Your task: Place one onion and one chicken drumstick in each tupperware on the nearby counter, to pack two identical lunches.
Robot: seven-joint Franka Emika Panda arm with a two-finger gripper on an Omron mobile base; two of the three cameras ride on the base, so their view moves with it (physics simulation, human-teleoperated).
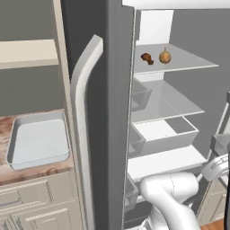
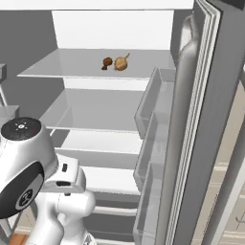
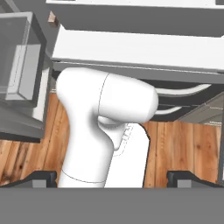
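On the top fridge shelf [image 1: 188, 60] I see an onion [image 1: 165, 56] just beside a drumstick [image 1: 147, 58] (touching or not, unclear); the grey-white tupperware [image 1: 38, 140] lies on the counter [image 1: 6, 173].

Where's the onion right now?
The onion sits on the open fridge's top shelf, just right of the chicken drumstick in both base views.

You get flat, even, rendered light with no clear source; shadows are faint, nothing glares, and edges look slightly soft from low resolution.
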